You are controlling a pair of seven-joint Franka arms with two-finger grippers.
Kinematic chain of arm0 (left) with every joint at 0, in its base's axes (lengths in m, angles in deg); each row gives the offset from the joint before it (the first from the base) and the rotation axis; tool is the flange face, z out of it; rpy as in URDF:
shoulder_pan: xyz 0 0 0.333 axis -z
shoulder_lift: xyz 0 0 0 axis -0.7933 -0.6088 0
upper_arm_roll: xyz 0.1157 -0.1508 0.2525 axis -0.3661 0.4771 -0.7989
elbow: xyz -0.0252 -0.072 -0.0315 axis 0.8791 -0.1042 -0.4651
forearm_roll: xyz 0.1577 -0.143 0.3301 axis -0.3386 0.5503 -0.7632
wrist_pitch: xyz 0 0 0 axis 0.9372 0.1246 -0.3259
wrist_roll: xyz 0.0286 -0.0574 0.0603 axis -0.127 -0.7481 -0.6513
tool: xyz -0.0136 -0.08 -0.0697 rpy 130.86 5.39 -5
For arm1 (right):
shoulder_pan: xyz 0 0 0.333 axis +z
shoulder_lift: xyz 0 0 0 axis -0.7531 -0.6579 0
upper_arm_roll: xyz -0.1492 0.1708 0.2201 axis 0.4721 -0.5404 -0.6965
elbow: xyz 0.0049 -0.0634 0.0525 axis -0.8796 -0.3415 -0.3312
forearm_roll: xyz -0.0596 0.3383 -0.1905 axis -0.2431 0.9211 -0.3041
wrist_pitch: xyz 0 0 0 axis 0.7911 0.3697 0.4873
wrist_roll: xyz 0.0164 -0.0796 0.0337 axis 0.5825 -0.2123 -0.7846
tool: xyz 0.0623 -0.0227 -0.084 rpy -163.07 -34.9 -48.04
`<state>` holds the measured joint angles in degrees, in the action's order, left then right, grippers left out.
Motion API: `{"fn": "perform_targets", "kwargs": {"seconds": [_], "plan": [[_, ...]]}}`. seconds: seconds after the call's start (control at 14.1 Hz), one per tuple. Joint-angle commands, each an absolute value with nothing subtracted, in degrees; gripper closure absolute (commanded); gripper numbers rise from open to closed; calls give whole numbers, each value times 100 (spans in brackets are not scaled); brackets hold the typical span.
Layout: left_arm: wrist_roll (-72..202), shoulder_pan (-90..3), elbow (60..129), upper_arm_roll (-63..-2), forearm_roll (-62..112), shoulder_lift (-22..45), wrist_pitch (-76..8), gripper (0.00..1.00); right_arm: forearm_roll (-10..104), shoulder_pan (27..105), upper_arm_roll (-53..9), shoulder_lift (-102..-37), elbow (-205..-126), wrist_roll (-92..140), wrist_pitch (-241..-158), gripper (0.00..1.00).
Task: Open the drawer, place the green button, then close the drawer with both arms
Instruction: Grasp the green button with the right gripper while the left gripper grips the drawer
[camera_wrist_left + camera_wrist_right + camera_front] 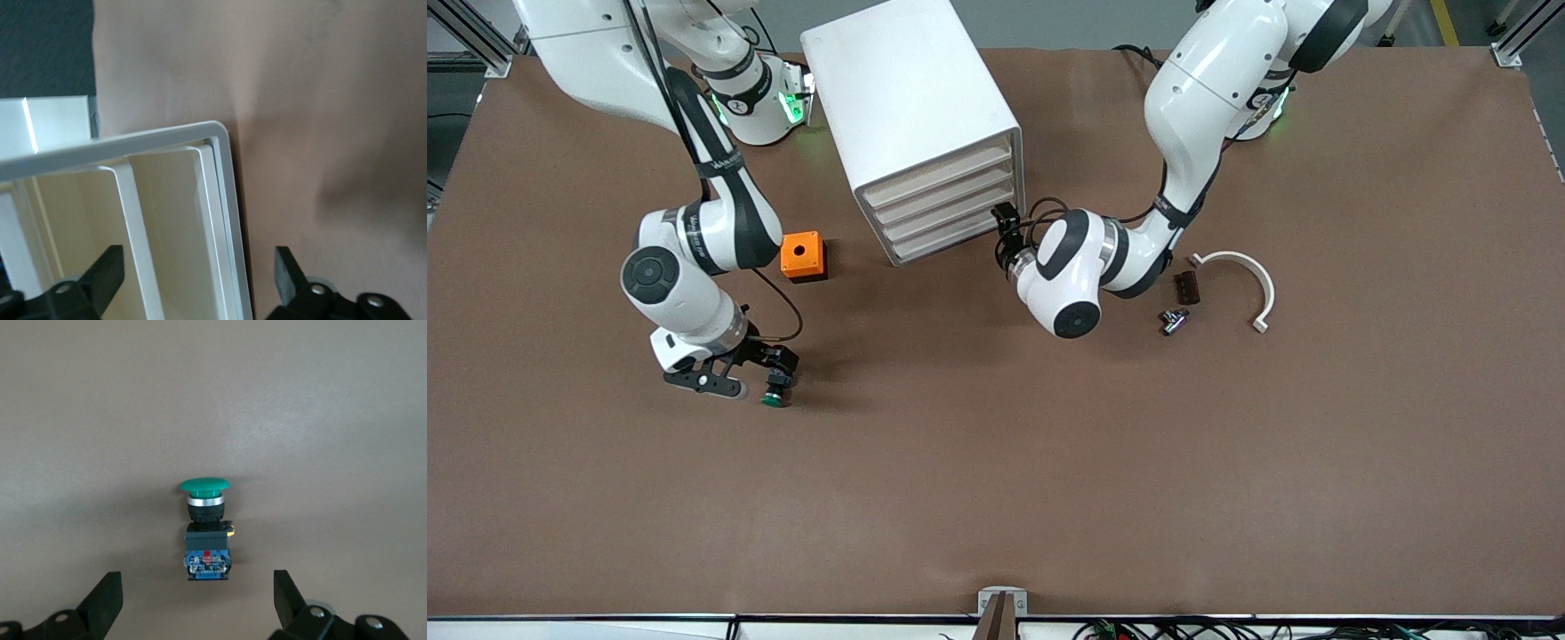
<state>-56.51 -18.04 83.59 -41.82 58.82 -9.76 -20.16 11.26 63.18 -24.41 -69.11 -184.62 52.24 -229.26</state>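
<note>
My right claw point(758, 378) is low over the bench point(1049, 462) at the right arm's end, fingers spread wide, gripping nothing. The button point(205, 528) lies on its side between them. The right wrist view shows what the front view can't: green cap pointing away from the wrist, black body, then the blue bit nearest the claw, so its long axis runs straight along my reach. From the front it's just a dark speck with a green end.

My left claw point(1007, 233) is at the corner of the cabinet point(916, 116), fingers wide apart, straddling that corner, holding nothing. Its wrist view shows the cream drawer point(167, 220) fronts edge-on. All four look shut; contents hidden. An orange cube point(802, 256) sits beside the cabinet.
</note>
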Motion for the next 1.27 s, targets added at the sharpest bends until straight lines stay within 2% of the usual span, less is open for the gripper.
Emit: {"fn": "perform_targets", "kwargs": {"seconds": [0.0, 0.07, 0.28, 0.5, 0.57, 0.64, 0.85, 0.92, 0.99, 1.06, 1.2], "plan": [[-6112, -1717, 8217, -4196, 6136, -1075, -1802, 29, 1148, 6336, -2397, -7055, -18485, 5289, -23121, 0], [-6130, -1682, 8217, -4196, 6224, -1075, -1740, 38, 1148, 6336, -2397, -7125, -18485, 5289, -23208, 0], [-6227, -1673, 8217, -4196, 6593, -1075, -1521, 46, 1139, 6319, -2388, -7327, -18476, 5393, -23428, 0], [-6227, -1550, 8217, -4196, 6672, -1101, -1503, 46, 1139, 6328, -2388, -7494, -18468, 5412, -23674, 0], [-6219, -1541, 8217, -4196, 6699, -1119, -1503, 51, 1139, 6302, -2380, -7512, -18459, 5412, -23692, 0], [-6210, -1523, 8209, -4196, 6699, -1128, -1503, 66, 1139, 6284, -2380, -7565, -18441, 5412, -23701, 0], [-6166, -1427, 8209, -4196, 6726, -1163, -1503, 69, 1139, 6284, -2380, -7627, -18432, 5412, -23710, 3], [-6157, -1418, 8200, -4196, 6726, -1181, -1503, 75, 1139, 6275, -2388, -7627, -18441, 5420, -23684, 39], [-6157, -1418, 8200, -4196, 6726, -1181, -1503, 88, 1139, 6275, -2388, -7627, -18441, 5525, -23666, 81], [-6148, -1418, 8200, -4196, 6726, -1181, -1503, 96, 1139, 6310, -2388, -7635, -18441, 5735, -23657, 99], [-6148, -1426, 8191, -4196, 6717, -1172, -1503, 100, 1139, 6354, -2388, -7635, -18441, 5903, -23640, 100]]}}
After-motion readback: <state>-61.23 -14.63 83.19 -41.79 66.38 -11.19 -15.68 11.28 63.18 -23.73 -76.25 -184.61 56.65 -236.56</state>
